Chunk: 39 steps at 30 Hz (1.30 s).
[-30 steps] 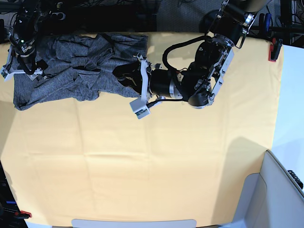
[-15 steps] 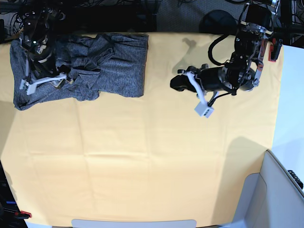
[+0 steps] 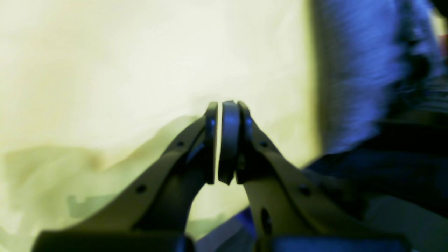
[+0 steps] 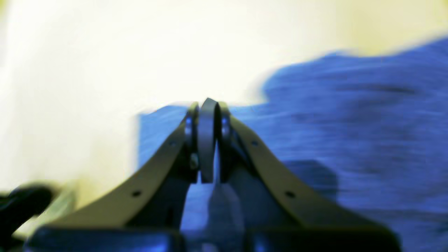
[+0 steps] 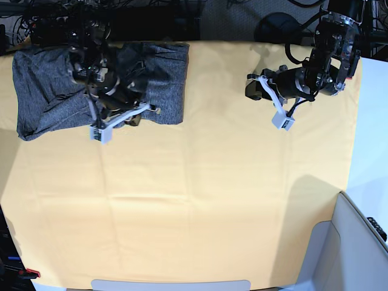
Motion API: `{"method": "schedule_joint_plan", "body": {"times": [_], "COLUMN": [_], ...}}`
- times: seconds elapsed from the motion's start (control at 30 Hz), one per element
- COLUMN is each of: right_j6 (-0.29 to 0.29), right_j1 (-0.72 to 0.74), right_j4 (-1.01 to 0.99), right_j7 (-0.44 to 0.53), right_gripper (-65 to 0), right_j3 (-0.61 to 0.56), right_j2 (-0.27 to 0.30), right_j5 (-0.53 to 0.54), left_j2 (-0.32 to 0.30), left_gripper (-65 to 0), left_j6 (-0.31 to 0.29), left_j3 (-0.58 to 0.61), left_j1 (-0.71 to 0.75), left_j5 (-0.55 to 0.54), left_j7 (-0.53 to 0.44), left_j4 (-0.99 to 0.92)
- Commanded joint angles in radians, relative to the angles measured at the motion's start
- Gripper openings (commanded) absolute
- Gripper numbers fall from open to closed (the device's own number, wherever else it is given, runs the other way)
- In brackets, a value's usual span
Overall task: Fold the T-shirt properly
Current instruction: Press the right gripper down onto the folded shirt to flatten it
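Observation:
The dark-grey T-shirt (image 5: 54,91) lies bunched at the table's far left corner, its right part (image 5: 167,82) folded flat. My right gripper (image 5: 133,119) hovers over the shirt's near edge, jaws shut with nothing between them. The right wrist view, blurred, shows the same right gripper (image 4: 207,105) above the T-shirt (image 4: 350,140). My left gripper (image 5: 251,88) hangs over bare cloth at the far right, well away from the shirt. In the left wrist view the left gripper (image 3: 224,106) is shut and empty, with the T-shirt (image 3: 353,70) blurred beyond it.
A yellow cloth (image 5: 182,200) covers the table. A pale grey bin (image 5: 357,242) stands at the near right corner. A red clamp (image 5: 30,274) grips the near left edge. Black cables and stands crowd the far edge.
Both grippers have let go of the shirt and shut. The left arm pulled back right, away from the shirt. The right arm swung right across it, and the shirt's left side lies flatter.

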Motion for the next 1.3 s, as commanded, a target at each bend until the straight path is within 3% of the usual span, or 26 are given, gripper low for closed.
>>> {"method": "schedule_joint_plan", "body": {"times": [0.0, 0.17, 0.27, 0.37, 0.63, 1.03, 1.27], "right_j6": [-0.020, -0.175, -0.264, -0.314, -0.327, -0.327, -0.321], "right_j1": [0.015, 0.011, -0.006, -0.011, -0.035, -0.055, 0.008], "right_j4": [0.020, 0.020, 0.020, 0.020, 0.017, 0.006, -0.111], "right_j7": [0.013, 0.010, -0.034, -0.063, -0.122, -0.122, -0.123], "right_gripper": [-65.0, -65.0, -65.0, -65.0, -65.0, -65.0, -65.0], "right_j3": [-0.037, -0.166, -0.180, -0.180, -0.180, -0.172, -0.056], "right_j2": [0.008, 0.038, 0.061, 0.063, 0.054, 0.063, 0.061], "right_j5": [0.002, 0.000, 0.000, -0.018, -0.264, -0.442, -0.542], "left_j2": [-0.011, -0.010, -0.010, -0.010, -0.010, 0.010, 0.010], "left_gripper": [-64.6, -64.6, -64.6, -64.6, -64.6, -64.6, -64.6], "left_j6": [-0.007, -0.007, -0.007, -0.007, -0.007, -0.007, -0.007], "left_j3": [-0.005, 0.000, 0.000, 0.002, 0.002, 0.002, 0.002], "left_j1": [-0.008, 0.011, 0.014, 0.014, 0.014, 0.038, 0.041], "left_j5": [0.002, 0.091, 0.124, 0.128, 0.128, 0.128, 0.128], "left_j7": [-0.014, -0.055, -0.060, -0.061, -0.061, -0.060, -0.060], "left_j4": [0.016, 0.014, 0.013, 0.011, 0.011, 0.010, 0.010]}}
